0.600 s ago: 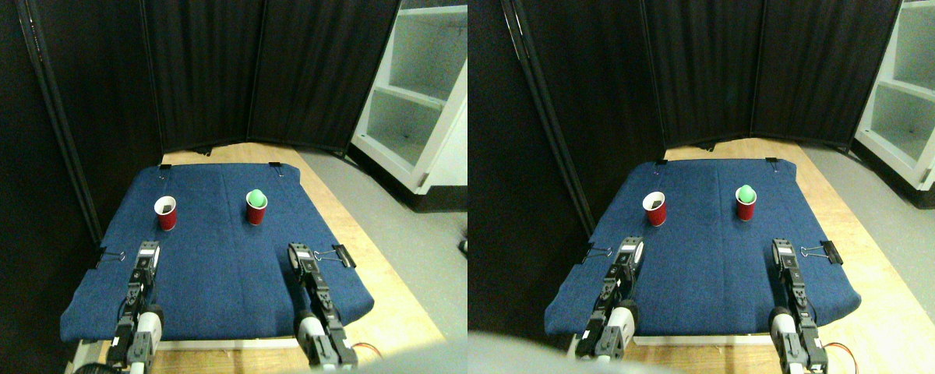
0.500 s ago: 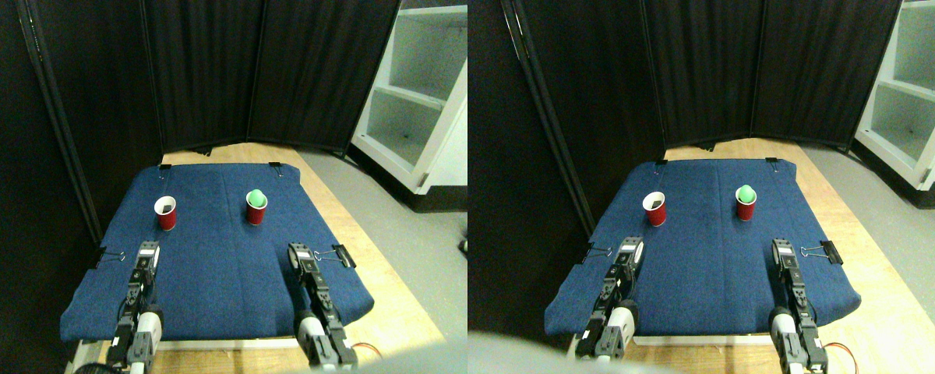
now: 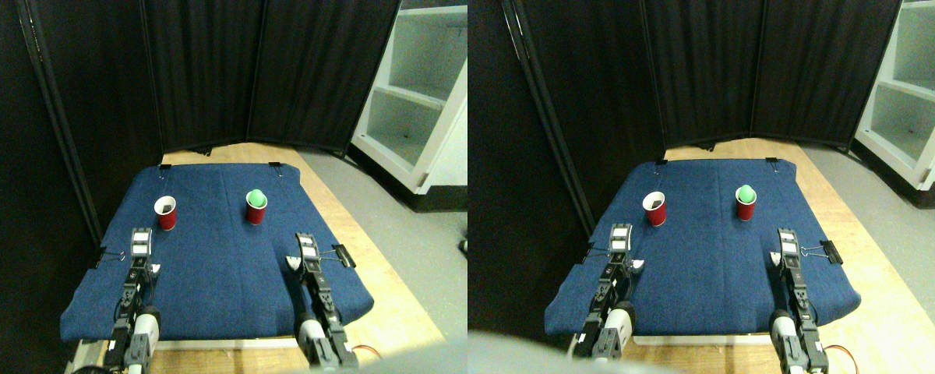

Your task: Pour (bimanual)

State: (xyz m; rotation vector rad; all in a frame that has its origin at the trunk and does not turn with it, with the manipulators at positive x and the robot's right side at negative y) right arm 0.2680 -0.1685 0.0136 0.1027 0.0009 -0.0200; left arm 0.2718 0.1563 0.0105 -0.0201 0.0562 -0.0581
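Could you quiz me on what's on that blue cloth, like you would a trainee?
1. True or false: both red cups hold a green ball.
2. Which cup stands nearer the left claw: (a) the empty-looking left cup, (b) the right cup with the green ball, (c) neither?
3. Fill in: the blue cloth is pinned at its edges by black binder ____.

Key
1. False: only the right cup shows a ball.
2. (a). Both claws, the right claw too, stand short of the cups, touching neither.
3. clips; one sits beside the right claw.
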